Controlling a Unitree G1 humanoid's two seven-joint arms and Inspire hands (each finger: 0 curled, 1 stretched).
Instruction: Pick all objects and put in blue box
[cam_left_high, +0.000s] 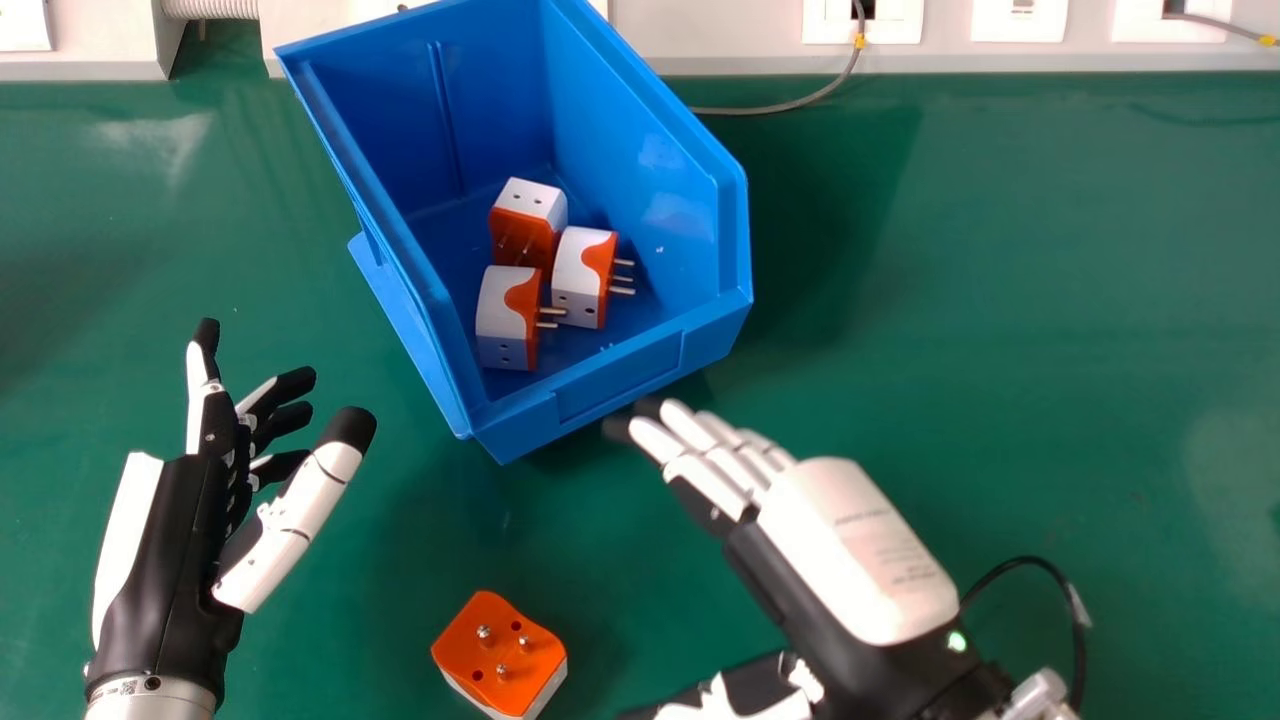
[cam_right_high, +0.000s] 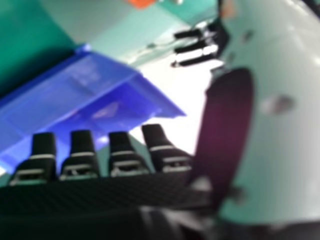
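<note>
In the head view, three orange-and-white plastic plug adapters (cam_left_high: 583, 275) lie inside the open blue plastic box (cam_left_high: 620, 385). A fourth, the loose orange-and-white adapter (cam_left_high: 500, 640), sits on the green desk (cam_left_high: 1000, 300) between box and robot, orange face up with its metal pins upward. The left robot hand (cam_left_high: 180, 540) is held apart from it, fingers spread and thumb standing away. The right robot hand (cam_left_high: 850, 550) has its fingers straight and side by side near the box's front corner, with nothing in its grasp.

I take this as the start of the last pick. The right robot hand looks well placed for it: bring it back and down, thumb on one side of the body and fingers on the other, clear of the pins, then lift over the low front wall.

In the right hand view, its fingers are straight and its thumb stands apart; the blue box lies beyond them.
</note>
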